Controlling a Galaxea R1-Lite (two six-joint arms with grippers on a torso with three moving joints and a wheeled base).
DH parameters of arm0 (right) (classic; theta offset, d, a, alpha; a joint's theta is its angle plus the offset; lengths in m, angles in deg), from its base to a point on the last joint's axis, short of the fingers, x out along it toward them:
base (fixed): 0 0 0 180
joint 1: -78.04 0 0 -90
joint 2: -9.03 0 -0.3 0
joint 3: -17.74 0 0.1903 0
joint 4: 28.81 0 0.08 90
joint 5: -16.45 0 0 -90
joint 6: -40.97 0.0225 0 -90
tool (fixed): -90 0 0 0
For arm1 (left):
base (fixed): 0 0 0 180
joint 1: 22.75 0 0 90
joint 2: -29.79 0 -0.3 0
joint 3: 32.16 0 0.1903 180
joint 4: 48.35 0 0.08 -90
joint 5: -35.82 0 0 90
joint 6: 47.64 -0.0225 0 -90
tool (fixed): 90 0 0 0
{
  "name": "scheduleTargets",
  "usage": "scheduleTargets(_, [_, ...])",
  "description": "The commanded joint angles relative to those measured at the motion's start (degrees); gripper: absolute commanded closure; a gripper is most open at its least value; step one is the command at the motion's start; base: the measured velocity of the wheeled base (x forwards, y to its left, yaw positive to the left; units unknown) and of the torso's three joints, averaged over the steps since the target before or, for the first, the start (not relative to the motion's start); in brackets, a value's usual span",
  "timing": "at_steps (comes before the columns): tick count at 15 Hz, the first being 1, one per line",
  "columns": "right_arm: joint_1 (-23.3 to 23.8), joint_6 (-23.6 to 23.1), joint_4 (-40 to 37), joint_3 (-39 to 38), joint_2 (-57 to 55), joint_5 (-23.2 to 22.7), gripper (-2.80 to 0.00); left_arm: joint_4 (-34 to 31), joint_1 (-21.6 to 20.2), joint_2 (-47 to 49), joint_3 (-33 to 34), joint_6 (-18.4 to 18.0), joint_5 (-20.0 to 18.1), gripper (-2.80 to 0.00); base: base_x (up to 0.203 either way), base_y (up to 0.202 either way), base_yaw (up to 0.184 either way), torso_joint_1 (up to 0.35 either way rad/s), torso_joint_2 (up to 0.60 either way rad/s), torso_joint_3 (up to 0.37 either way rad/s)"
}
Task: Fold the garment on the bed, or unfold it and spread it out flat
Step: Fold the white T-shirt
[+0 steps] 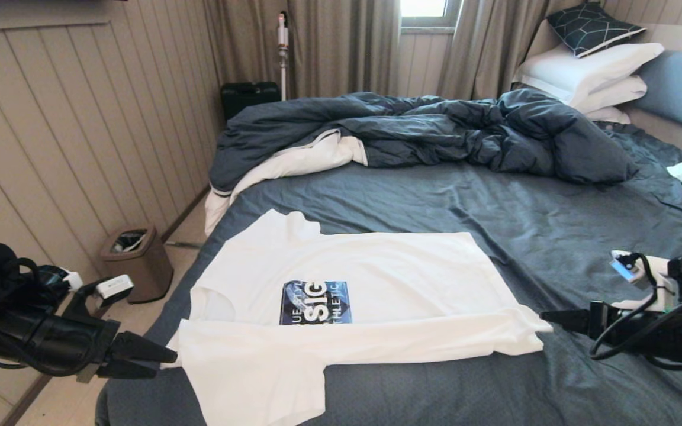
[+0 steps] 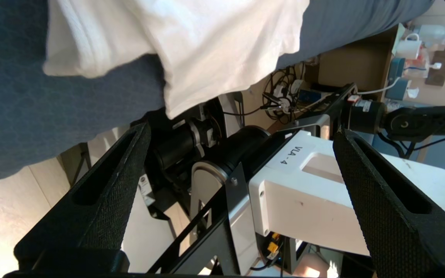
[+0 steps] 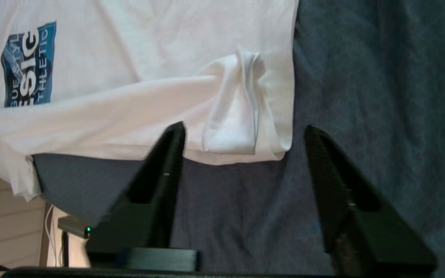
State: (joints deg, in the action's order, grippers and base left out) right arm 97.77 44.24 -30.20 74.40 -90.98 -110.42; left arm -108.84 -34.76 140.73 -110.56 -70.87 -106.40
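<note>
Though the shirt point(image 1: 341, 307) lies mid-frame on the bed point(image 1: 554, 236) with its lower long edge folded over, you've more folds left; left gripper point(image 1: 166, 357) and right gripper point(image 3: 242, 150) gape empty.

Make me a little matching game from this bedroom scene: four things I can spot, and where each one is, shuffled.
Things:
1. white T-shirt
2. rumpled duvet
3. patterned dark cushion
4. small bin

Places:
A. on top of the stacked white pillows
B. on the floor beside the bed
C. spread on the near part of the sheet, between the two grippers
D. bunched across the far part of the bed

Pairs: 1-C, 2-D, 3-A, 4-B
</note>
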Motion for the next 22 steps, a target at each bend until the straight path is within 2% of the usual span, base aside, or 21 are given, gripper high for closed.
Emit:
scheduleTargets(1, [0.99,0.10,-1.59,-0.54,4.12,-0.27,0.00,0.02,0.34,-2.35,3.66,-0.26,-0.24,-2.80,0.000,0.000,0.000,0.000,0.00,0.000])
scheduleTargets(2, [1.54,0.21,-4.21,-0.31,5.36,-0.36,0.00,0.10,1.46,-2.78,5.03,-0.38,-0.10,-2.80,0.000,0.000,0.000,0.000,0.00,0.000])
scheduleTargets(5, [1.41,0.60,-5.20,0.46,6.32,-0.52,0.00,0.32,3.48,-2.72,6.17,-1.81,0.16,-2.80,0.000,0.000,0.000,0.000,0.00,0.000])
scheduleTargets(9, [0.32,5.51,-5.22,4.79,6.67,-0.64,0.00,3.37,7.73,-2.84,7.71,-0.92,3.14,-2.80,0.000,0.000,0.000,0.000,0.00,0.000])
scheduleTargets(11, [-1.87,7.93,-5.55,8.58,6.54,-0.67,0.00,7.61,11.47,-3.04,8.66,3.37,6.65,-2.80,0.000,0.000,0.000,0.000,0.00,0.000])
scheduleTargets(14, [-3.87,9.16,-6.08,12.26,5.05,-1.75,0.00,25.17,17.61,-2.98,12.83,16.98,16.04,-2.80,0.000,0.000,0.000,0.000,0.00,0.000])
scheduleTargets(15, [-3.91,9.21,-6.08,12.42,4.91,-2.06,0.00,28.81,19.01,-2.61,14.23,19.93,18.86,-2.80,0.000,0.000,0.000,0.000,0.00,0.000])
scheduleTargets(17, [-3.82,9.83,-6.08,13.12,4.03,-3.64,0.00,30.70,19.57,-1.43,13.99,22.27,19.70,-2.80,0.000,0.000,0.000,0.000,0.00,0.000])
scheduleTargets(20, [-3.50,10.37,-7.93,14.66,2.86,-3.70,0.00,30.92,19.57,-0.76,13.88,23.35,19.62,-2.80,0.000,0.000,0.000,0.000,0.00,0.000])
scheduleTargets(22, [-2.86,10.74,-14.36,18.29,2.91,-3.62,0.00,31.06,19.57,-0.61,13.99,23.78,19.70,-2.80,0.000,0.000,0.000,0.000,0.00,0.000])
